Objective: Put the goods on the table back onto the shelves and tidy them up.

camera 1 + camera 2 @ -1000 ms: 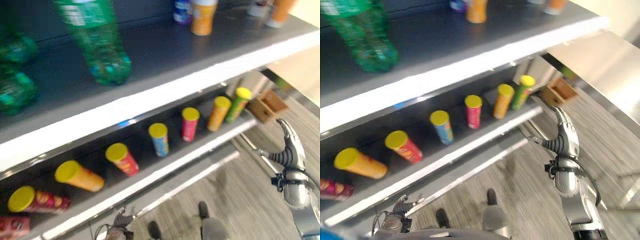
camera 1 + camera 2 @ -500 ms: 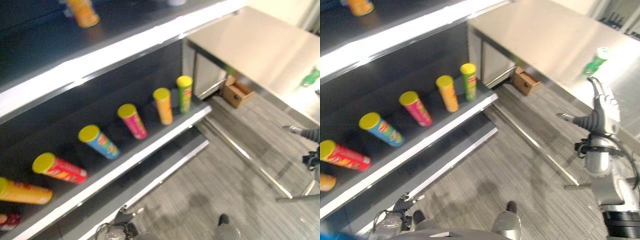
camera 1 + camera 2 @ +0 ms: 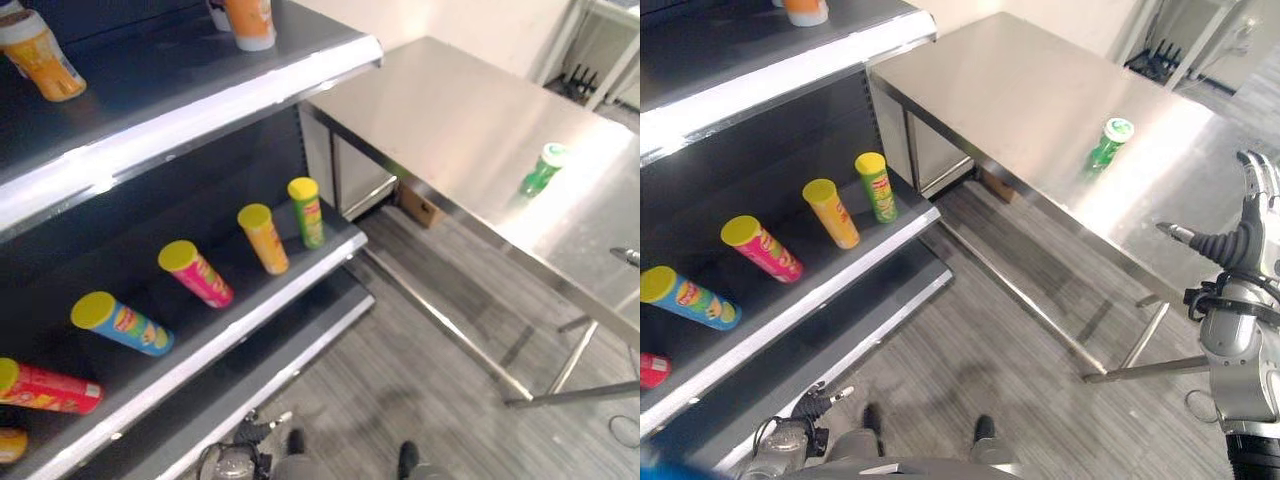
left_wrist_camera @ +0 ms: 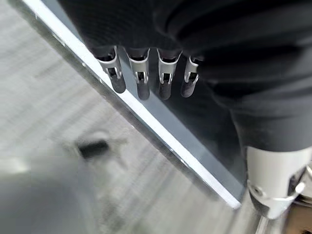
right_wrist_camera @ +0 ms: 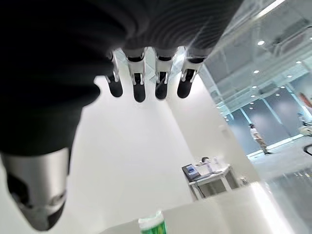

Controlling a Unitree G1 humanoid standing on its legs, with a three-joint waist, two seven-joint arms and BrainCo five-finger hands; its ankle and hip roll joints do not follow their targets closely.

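Grey wood-patterned flooring (image 3: 1020,360) runs between dark shelves on the robot's left and a steel worktop (image 3: 1040,110) on its right. On that worktop a single green bottle (image 3: 1106,142) with a pale cap stands alone, well apart from every edge and from the shelves; it also appears as a green bottle top in the right wrist view.

Along the lower shelf (image 3: 250,320) a row of yellow-lidded tube cans is lined up: a green can (image 3: 307,211) nearest the worktop, then an orange can (image 3: 264,238), a pink can (image 3: 197,273), a blue can (image 3: 123,324), a red can (image 3: 45,387) and another orange can at the far left. On the upper shelf (image 3: 180,110) two orange bottles (image 3: 40,55) stand apart from one another, one at the left edge and one further right.

The right hand (image 3: 1252,225) hovers in the air at the near right side, over the worktop's near edge and well apart from the green bottle, its fingers straight and spread with the thumb sticking out, holding nothing. The left hand (image 4: 146,73) is seen in its own wrist view, fingers extended in a row over a pale shelf edge (image 4: 146,117), also empty.
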